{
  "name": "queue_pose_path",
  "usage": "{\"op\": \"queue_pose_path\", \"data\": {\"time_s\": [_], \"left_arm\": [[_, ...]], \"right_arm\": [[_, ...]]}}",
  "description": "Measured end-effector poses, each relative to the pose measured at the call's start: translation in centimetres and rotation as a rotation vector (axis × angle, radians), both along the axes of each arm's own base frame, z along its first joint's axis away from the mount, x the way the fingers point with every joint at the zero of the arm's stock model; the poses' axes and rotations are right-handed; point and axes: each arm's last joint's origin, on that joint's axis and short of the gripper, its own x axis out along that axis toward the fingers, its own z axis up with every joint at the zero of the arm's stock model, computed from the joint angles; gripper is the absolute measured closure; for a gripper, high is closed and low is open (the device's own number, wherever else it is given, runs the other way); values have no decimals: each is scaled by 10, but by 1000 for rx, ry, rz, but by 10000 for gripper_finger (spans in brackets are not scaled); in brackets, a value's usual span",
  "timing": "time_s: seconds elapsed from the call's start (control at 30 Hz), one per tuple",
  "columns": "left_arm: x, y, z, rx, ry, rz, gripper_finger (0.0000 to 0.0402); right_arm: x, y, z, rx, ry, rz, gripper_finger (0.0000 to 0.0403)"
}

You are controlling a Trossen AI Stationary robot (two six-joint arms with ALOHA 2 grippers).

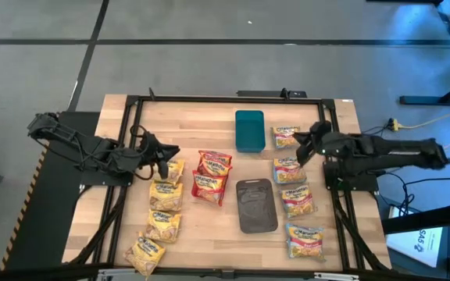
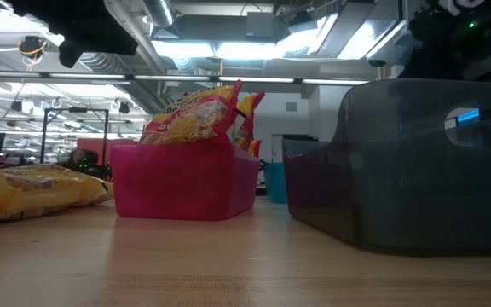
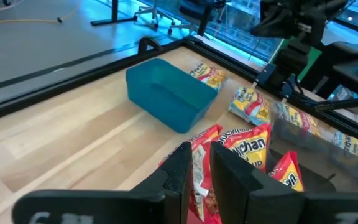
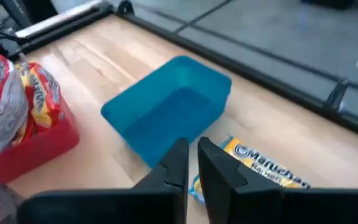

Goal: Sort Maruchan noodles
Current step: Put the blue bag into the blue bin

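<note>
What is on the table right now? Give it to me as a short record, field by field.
red packets: standing in the pink tray
yellow packets: four, in a column on the table's left side
blue-and-pink packets: four, in a column on the right side
teal tray: empty
grey tray: empty
left gripper: by the top yellow packet, holding nothing
right gripper: between the top two blue-and-pink packets, holding nothing

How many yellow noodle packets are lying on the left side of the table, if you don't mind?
4, in a column: yellow packets from beside the left gripper to the near edge.
</note>
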Motion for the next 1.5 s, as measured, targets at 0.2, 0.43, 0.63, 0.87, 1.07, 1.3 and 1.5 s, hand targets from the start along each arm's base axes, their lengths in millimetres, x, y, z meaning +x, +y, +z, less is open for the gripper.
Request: {"op": "queue_pose_path", "data": {"time_s": [0.2,0.43,0.63,0.87,1.07,1.3,1.5], "left_arm": [[0,1,0,-2,-4,6,349],[0,1,0,-2,-4,6,349],[1,1,0,-16,-12,11,349],[1,1,0,-48,-23,8,349],[1,0,0,-69,-22,-24,349],[1,-1,1,-71,-25,-26,349],[1,-1,0,-69,-23,-26,349]], "right_arm": [[3,-24,-6,76,57,-60,288],[11,-58,-25,206,165,-169,182],[20,-87,-47,310,278,-289,139],[26,-112,-63,454,362,-398,137],[25,-123,-80,549,395,-514,137],[31,-128,-97,708,390,-516,137],[37,-136,-107,803,319,-463,137]]}}
